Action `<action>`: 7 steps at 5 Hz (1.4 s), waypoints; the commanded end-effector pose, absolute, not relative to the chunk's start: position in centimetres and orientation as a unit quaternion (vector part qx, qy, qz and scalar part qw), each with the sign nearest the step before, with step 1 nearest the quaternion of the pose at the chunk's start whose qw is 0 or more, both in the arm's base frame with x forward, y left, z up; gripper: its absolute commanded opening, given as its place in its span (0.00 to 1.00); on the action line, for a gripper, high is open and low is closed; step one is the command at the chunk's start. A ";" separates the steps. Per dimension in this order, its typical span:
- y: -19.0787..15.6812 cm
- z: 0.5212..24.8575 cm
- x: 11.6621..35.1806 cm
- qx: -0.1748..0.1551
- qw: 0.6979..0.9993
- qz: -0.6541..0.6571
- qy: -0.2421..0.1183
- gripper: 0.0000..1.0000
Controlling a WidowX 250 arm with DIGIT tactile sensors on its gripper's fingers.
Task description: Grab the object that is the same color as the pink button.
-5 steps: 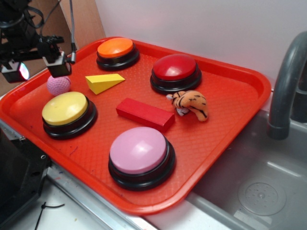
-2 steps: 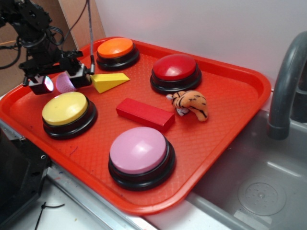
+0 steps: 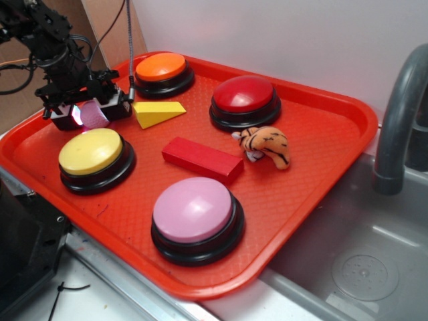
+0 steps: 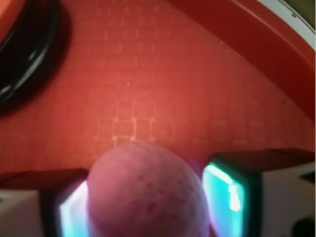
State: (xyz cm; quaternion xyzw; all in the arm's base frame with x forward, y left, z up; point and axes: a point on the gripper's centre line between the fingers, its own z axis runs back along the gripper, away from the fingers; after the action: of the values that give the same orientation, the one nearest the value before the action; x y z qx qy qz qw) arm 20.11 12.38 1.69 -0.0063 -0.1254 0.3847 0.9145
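One tray [image 3: 348, 120] holds everything: four buttons, namely the pink button [image 3: 194, 208], a red one [image 3: 244, 93], a yellow one [image 3: 90, 150] and an orange one [image 3: 160, 66]; then one red block [image 3: 200, 159], one yellow wedge [image 3: 157, 112], one toy tiger [image 3: 266, 146] and one pink ball [image 3: 93, 115]. That ball sits at the tray's left side, between the yellow and orange buttons, just beside the wedge, well apart from the pink button.

The gripper [image 3: 91, 114] is down around it, one finger on each side. From the wrist, the ball [image 4: 148, 192] fills the gap and the pads [image 4: 224, 190] press or nearly press its flanks, so the jaws look closed on it.

Judging by its knitted texture, the ball is light, soft and squashy, not slippery or fragile. Holding it across its widest middle suits it best; off-centre it may roll out.
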 end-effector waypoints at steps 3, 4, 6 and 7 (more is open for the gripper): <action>9.5 11.0 18.9 -0.044 0.976 0.207 -0.041 0.00; 6.1 15.4 19.6 -0.052 0.988 0.140 -0.035 0.00; 1.9 20.8 19.6 -0.083 0.992 0.076 -0.062 0.00; -0.2 22.1 19.9 -0.062 0.993 0.057 -0.077 0.00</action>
State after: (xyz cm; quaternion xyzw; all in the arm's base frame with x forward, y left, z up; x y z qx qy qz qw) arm 20.31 -0.87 20.40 -0.0621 -0.0497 0.0566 0.9952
